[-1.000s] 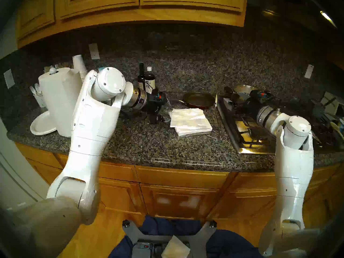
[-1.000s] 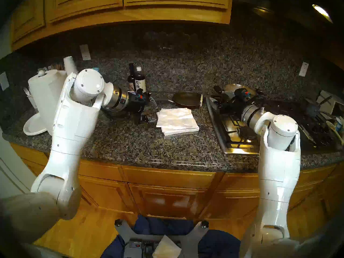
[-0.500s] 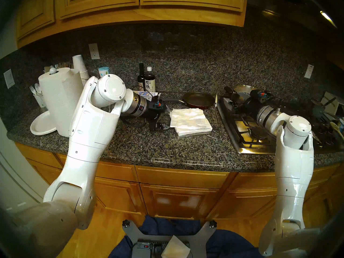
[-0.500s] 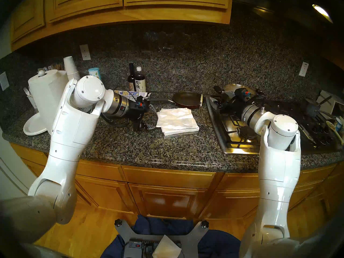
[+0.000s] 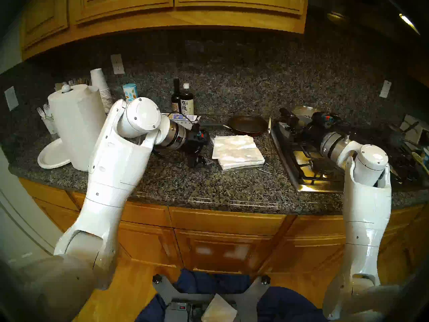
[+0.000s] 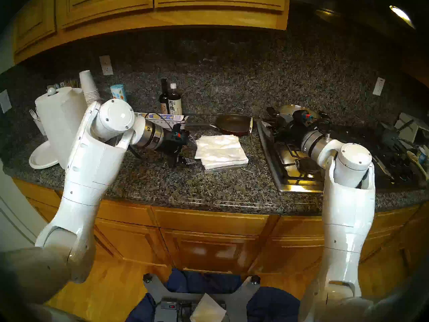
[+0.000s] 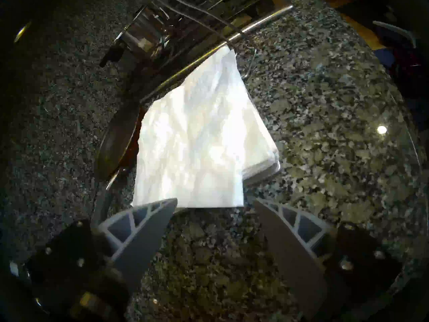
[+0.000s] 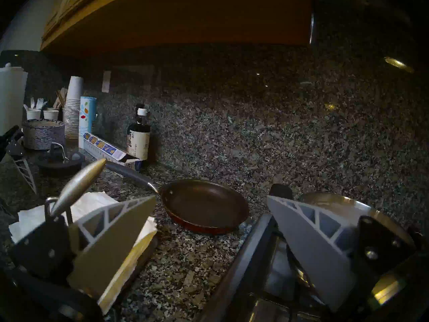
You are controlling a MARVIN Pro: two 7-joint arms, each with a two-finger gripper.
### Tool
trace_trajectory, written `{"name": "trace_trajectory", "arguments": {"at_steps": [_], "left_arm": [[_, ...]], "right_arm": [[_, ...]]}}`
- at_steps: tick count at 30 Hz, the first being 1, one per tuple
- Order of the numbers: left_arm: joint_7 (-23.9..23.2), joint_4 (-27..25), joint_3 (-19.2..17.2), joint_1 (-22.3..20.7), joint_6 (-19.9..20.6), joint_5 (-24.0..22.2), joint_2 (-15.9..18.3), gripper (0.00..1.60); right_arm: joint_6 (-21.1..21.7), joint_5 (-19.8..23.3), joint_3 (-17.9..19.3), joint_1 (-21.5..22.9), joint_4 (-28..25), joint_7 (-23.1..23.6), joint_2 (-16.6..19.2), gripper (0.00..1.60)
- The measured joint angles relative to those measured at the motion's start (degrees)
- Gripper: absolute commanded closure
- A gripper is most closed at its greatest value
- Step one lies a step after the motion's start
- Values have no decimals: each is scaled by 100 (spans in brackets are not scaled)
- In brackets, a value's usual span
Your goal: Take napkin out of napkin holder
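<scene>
Where it tops the stack, napkin [image 7: 195, 138] looks white, crinkled, sq.

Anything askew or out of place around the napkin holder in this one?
Yes. The top napkin sits rotated on the stack in the napkin holder, its corners overhanging. The holder's wire arm stands raised instead of resting on the napkins.

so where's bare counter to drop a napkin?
Bare granite in front of the napkin holder, between the left gripper and the stove, out to the counter edge. Crowded: back-left by the paper towel roll; frying pan behind.
</scene>
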Motion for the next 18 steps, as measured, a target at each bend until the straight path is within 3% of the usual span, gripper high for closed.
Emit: {"name": "trace_trajectory", "arguments": {"at_steps": [9, 13, 18], "left_arm": [[166, 44, 32, 4, -1, 176, -54, 40], [217, 85, 40, 6, -43, 227, -78, 67], [265, 123, 39, 9, -96, 253, -113, 70]], "right_arm": [[0, 1, 6, -2, -5, 0, 2, 0], [0, 1, 7, -2, -6, -1, 2, 0], [1, 1, 7, -2, -7, -1, 5, 0]]}}
